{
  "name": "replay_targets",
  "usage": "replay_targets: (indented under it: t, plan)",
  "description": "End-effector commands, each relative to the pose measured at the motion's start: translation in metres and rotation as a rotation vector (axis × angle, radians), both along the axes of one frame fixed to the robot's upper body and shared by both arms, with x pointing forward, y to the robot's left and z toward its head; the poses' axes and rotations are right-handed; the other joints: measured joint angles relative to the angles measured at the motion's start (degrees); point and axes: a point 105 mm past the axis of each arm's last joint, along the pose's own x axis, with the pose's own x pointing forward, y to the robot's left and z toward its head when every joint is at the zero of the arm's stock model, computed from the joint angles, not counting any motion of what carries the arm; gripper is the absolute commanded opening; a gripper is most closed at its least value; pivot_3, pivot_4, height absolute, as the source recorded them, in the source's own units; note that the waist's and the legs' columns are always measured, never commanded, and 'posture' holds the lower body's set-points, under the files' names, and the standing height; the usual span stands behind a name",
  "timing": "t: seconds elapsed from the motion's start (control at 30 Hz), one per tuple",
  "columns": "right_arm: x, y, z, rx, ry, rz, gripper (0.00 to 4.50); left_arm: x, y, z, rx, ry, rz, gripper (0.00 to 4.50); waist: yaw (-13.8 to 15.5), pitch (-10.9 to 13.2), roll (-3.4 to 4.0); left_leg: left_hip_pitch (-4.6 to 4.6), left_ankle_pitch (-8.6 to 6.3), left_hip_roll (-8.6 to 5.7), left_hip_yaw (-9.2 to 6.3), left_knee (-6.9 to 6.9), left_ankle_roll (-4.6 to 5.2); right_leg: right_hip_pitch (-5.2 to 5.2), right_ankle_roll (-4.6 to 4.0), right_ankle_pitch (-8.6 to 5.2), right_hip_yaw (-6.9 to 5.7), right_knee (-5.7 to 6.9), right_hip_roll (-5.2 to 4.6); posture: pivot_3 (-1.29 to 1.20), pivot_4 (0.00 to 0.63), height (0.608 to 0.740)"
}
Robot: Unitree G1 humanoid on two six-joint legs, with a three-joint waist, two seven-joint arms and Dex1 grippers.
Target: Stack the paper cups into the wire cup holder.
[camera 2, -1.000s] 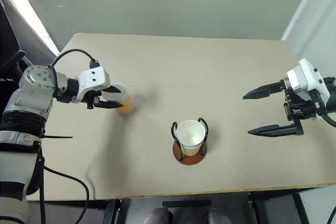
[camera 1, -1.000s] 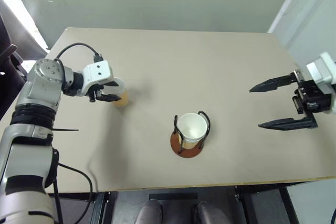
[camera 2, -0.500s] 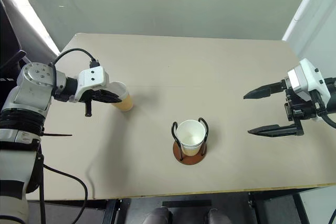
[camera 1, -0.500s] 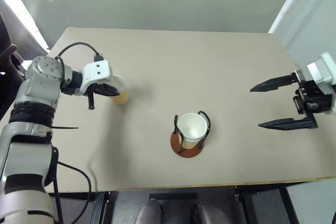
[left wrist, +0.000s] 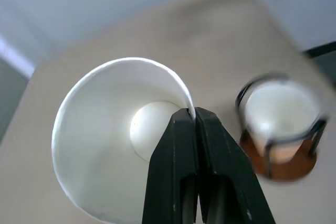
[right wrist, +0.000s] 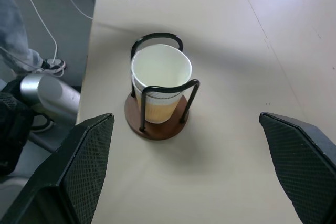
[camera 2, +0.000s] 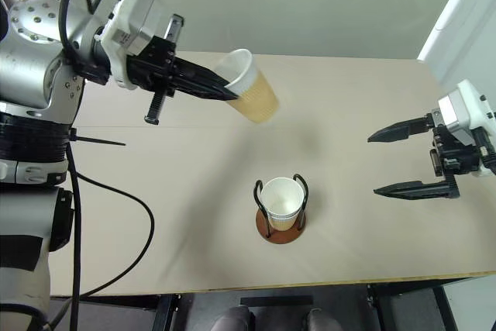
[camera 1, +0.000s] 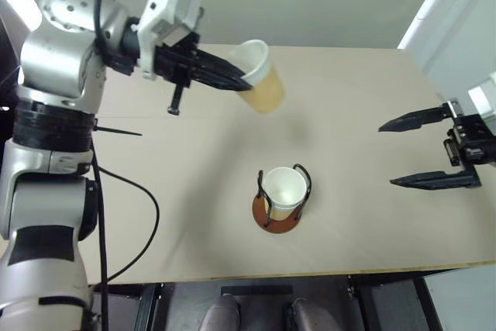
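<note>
Beige table (camera 1: 349, 106) fills the head views, a pale wall behind it. Left gripper (camera 1: 236, 79), which gripped the cup (camera 1: 260, 75) on the table a second ago, now carries it tilted in the air, jaws closed on its rim. The holder (camera 1: 279, 211), with cups (camera 1: 284, 187) already nested in it, stands below and ahead of those jaws. Right gripper (camera 1: 422, 153) idles with jaws spread wide and empty, well apart from the holder. Left wrist view: two fingers (left wrist: 178, 150) pinch the rim, one inside the cup, holder beyond the tips. Right wrist view: holder centred between the open jaws, farther out. Pick-up is judged complete; alignment over the holder comes next.
</note>
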Motion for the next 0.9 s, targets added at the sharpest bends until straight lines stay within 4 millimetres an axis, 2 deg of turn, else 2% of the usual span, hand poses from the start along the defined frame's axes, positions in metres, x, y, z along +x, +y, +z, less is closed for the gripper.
replay_targets:
  t: [0.03,0.23,0.37,0.63,0.9]
  plan:
    - [-0.010,-0.002,0.018,0.014,-0.063,-0.007,4.50,-0.027,-0.022,-0.006,0.074,0.028,-0.190,0.05,0.0,0.0,0.00,0.00,0.00,0.00,0.01,0.03,0.00,0.00,0.02,0.01,0.01,0.02,0.00,0.00,0.150,0.740]
    - [-0.023,0.004,0.024,0.027,-0.066,-0.002,4.50,-0.042,-0.035,-0.030,0.205,0.038,-0.316,0.05,0.0,0.0,0.01,0.01,0.00,0.01,0.02,0.11,0.00,0.01,0.06,0.01,0.03,0.02,0.02,0.00,0.150,0.740]
    - [-0.029,0.002,0.020,0.019,-0.054,-0.032,4.50,-0.038,-0.032,-0.045,0.286,0.005,-0.320,0.05,0.1,0.0,0.01,0.01,0.00,0.02,0.01,0.11,0.00,0.02,0.08,0.00,0.04,0.00,0.01,0.00,0.150,0.740]
    - [-0.030,-0.012,0.003,-0.067,-0.043,-0.128,4.50,-0.029,-0.029,-0.059,0.352,-0.029,-0.327,0.05,0.2,0.0,0.01,0.01,-0.06,0.01,0.00,0.12,0.10,0.08,0.09,0.00,0.04,-0.02,-0.02,0.00,0.150,0.740]
    - [-0.032,-0.013,0.003,-0.070,-0.048,-0.145,4.50,-0.022,-0.030,-0.073,0.414,-0.102,-0.356,0.05,0.2,0.0,0.01,0.01,-0.08,0.00,0.03,0.13,0.14,0.10,0.09,0.00,0.03,-0.03,0.00,0.00,0.150,0.740]
